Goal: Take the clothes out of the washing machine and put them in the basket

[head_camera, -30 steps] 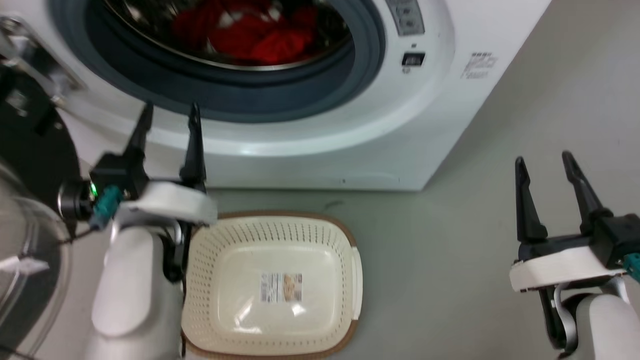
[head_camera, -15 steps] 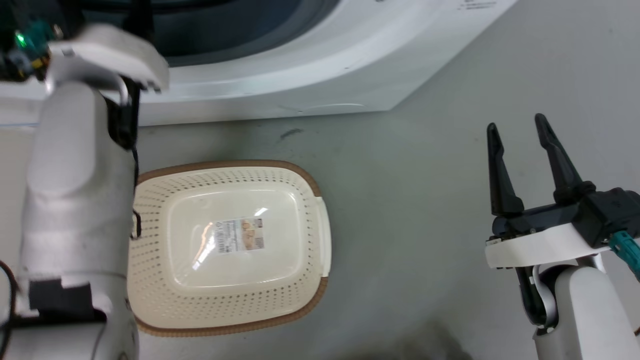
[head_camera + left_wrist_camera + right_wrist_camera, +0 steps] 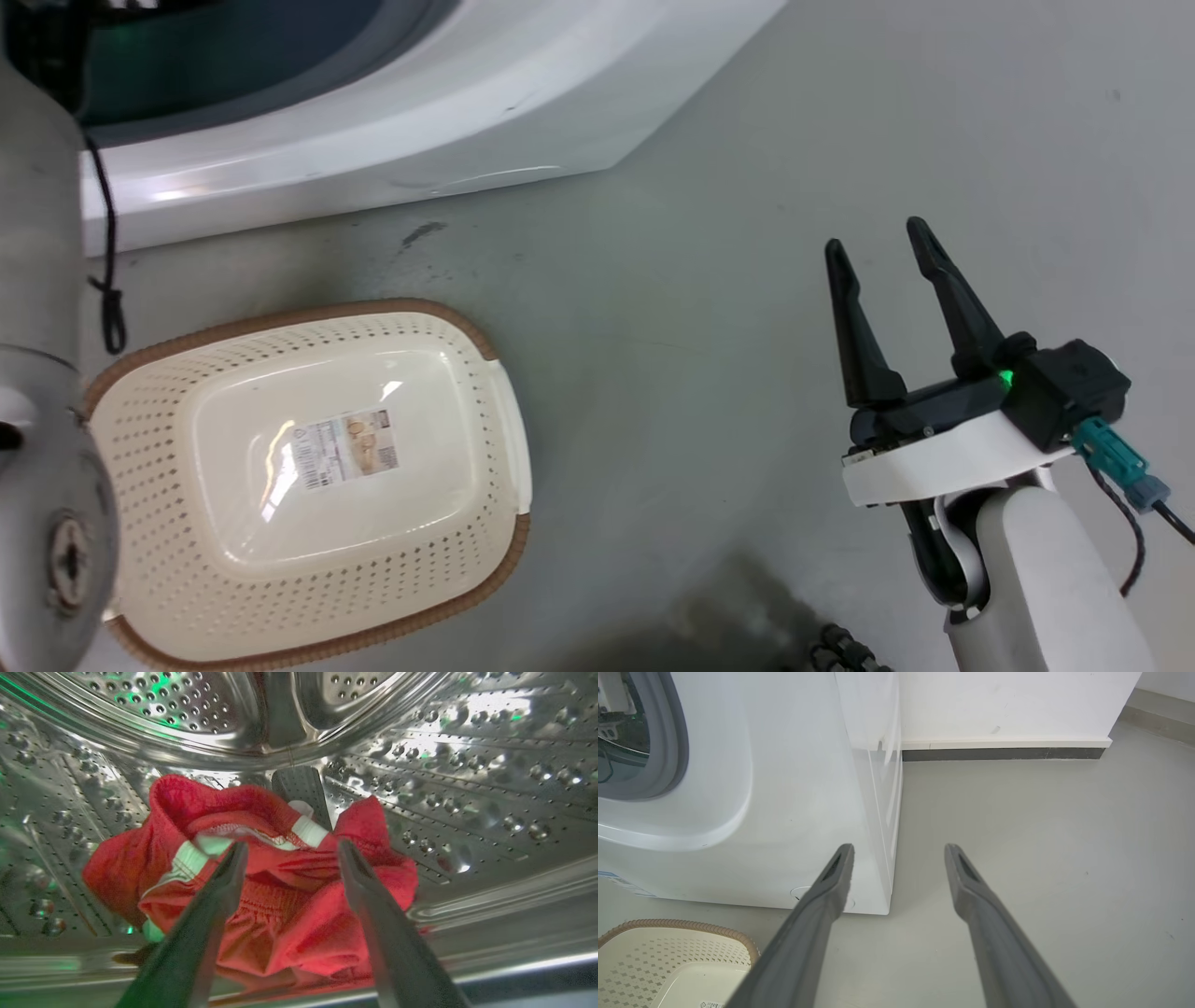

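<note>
Nearest the robot, on the grey floor (image 3: 709, 308), the basket (image 3: 446, 369) is being seen standing upright, a printed label (image 3: 344, 451) stuck to its bottom. Off to its right, the right gripper (image 3: 875, 236) is being held above bare floor, fingers spread wide with nothing between them. Just beyond the basket, the washing machine (image 3: 420, 121) is being viewed at its white lower front. Farther in, inside the steel drum (image 3: 444, 765), the left gripper (image 3: 292, 845) is being held wide open over the clothes (image 3: 289, 919), a crumpled red heap on the drum's bottom. Whether the fingertips are touching the fabric cannot be told.
</note>
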Motion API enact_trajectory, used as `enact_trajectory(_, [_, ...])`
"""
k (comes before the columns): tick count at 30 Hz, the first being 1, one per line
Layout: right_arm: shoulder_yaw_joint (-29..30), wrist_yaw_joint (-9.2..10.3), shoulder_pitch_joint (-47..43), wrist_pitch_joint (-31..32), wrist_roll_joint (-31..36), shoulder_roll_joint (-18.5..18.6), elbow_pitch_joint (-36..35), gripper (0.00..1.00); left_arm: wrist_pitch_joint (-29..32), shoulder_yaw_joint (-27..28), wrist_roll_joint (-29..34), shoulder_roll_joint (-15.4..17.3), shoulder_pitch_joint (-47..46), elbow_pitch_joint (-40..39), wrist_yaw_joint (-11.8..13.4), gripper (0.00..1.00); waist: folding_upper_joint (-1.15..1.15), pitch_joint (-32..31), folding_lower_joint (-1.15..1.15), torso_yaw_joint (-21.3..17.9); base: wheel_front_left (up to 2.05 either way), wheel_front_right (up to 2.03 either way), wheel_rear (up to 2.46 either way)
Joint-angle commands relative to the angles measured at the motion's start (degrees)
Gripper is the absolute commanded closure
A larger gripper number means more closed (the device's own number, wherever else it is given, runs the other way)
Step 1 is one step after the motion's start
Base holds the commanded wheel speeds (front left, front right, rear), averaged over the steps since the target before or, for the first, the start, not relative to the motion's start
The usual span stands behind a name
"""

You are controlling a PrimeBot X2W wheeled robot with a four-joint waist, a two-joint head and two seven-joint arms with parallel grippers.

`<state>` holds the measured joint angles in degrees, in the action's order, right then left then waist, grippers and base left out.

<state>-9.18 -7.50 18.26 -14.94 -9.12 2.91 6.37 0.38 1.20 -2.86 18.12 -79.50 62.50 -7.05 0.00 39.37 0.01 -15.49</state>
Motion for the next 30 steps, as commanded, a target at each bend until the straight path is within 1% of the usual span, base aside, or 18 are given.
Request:
enact_trajectory(1, [-0.7, 0.02, 1.1, -0.3, -0.8, 0.0, -0.3, 0.0, 1.6, -0.2, -0.1, 1.0, -1.3, 1.3, -0.2, 0.0, 0.0, 0.4, -0.01, -1.5, 0.0, 0.0, 0.0])
enact_trajectory(9, [-3.3, 0.02, 0.8, -0.3, -3.3, 0.0, -0.3, 0.0, 13.9, -0.4, -1.6, 4.2, -5.9, 8.0, -0.3, 0.0, 0.0, 1.2, -0.01, -5.0, 0.0, 0.0, 0.0])
enact_trajectory(12, [-3.9, 0.03, 0.3, -0.3, -4.0, 0.0, -0.3, 0.0, 19.5, -0.3, -1.9, 5.0, -6.6, 9.4, 0.3, 0.0, 0.0, 1.4, -0.01, -5.7, 0.0, 0.0, 0.0])
enact_trajectory(15, [-4.6, 0.03, 0.2, -0.3, -4.6, 0.0, -0.3, 0.0, 23.4, -0.4, -2.1, 5.9, -7.4, 10.0, 1.3, 0.0, 0.0, 1.6, -0.01, -6.5, 0.0, 0.0, 0.0])
enact_trajectory(16, [-4.7, 0.02, 0.2, -0.3, -4.7, 0.0, -0.3, 0.0, 24.8, -0.5, -2.0, 6.2, -7.4, 10.2, 1.8, 0.28, 0.0, 1.6, -0.01, -6.6, 0.0, 0.0, 0.0])
enact_trajectory(17, [-4.9, 0.03, 0.1, -0.3, -4.8, 0.0, -0.3, 0.0, 26.3, -0.6, -2.1, 6.3, -7.3, 10.4, 2.2, 0.61, 0.0, 1.7, -0.01, -6.7, 0.0, 0.0, 0.0])
enact_trajectory(18, [-5.0, 0.03, 0.1, -0.3, -5.0, 0.0, -0.2, 0.0, 27.0, -0.7, -2.1, 6.6, -7.3, 10.5, 2.6, 1.0, 0.0, 1.7, -0.01, -6.9, 0.0, 0.0, 0.0])
enact_trajectory(23, [-5.3, 0.03, 0.1, -0.3, -5.3, 0.0, 0.2, 0.0, 24.0, -1.0, -2.0, 7.5, -7.0, 8.6, 4.5, 1.0, 0.0, 1.5, -0.01, -7.1, 0.0, 0.0, 0.0])
enact_trajectory(26, [-5.0, 0.03, 0.3, -0.3, -5.3, 0.0, 0.6, 0.0, 18.3, -1.0, -2.4, 7.3, -5.8, 6.3, 4.6, 1.0, 0.0, 0.9, -0.01, -6.8, 0.0, 0.0, 0.0])
enact_trajectory(30, [-4.9, 0.03, 0.4, -0.3, -5.0, 0.0, 1.2, 0.0, 8.4, -1.2, -2.7, 6.6, -2.4, 3.5, 5.0, 1.0, 0.0, -1.1, -0.01, -6.1, 0.0, 0.0, 0.0])
